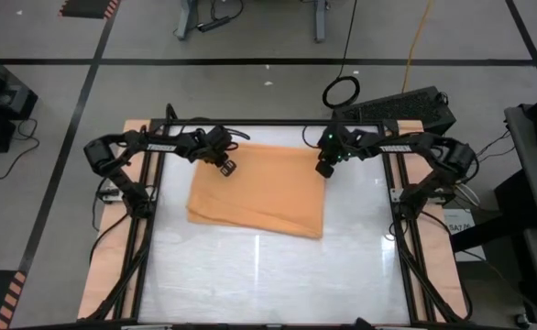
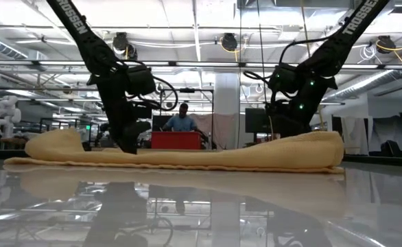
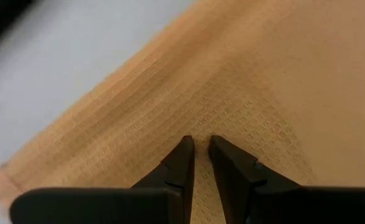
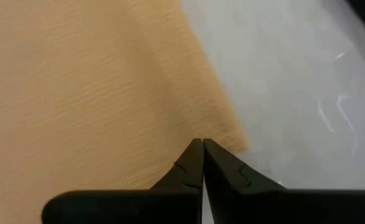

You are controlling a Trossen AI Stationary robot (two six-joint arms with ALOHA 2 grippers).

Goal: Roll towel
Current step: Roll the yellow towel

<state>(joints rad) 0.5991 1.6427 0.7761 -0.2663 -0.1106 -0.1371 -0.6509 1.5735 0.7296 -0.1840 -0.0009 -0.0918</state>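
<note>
The left end effector [image 1: 229, 166] sits over the far left part of the towel [image 1: 259, 188], tips down at the cloth. In its wrist view the two dark fingers [image 3: 181, 163] stand only a narrow slit apart, nearly together, with nothing pinched between them; the waffle-like weave of the fabric shows right under the tips.

The towel is a plain orange-tan cloth lying flat on the far half of the white bench [image 1: 268, 275], roughly midway between the two side rails. From above it looks folded: a second layer peeks out along the near left edge, and the near edge runs slightly aslant, dropping toward the right corner. From bench height it [image 2: 180, 154] reads as a low, long pad, puffed up at both ends and thinner in the middle.

The right end effector [image 1: 324, 170] hovers at the towel's far right corner. In its wrist view its fingers [image 4: 192, 165] are pressed together, empty, with the towel's right edge [image 4: 76, 87] just beside the tips and bare bench beyond.

Open bench lies near the viewer across the whole front half, with narrower strips left and right of the cloth.
</note>
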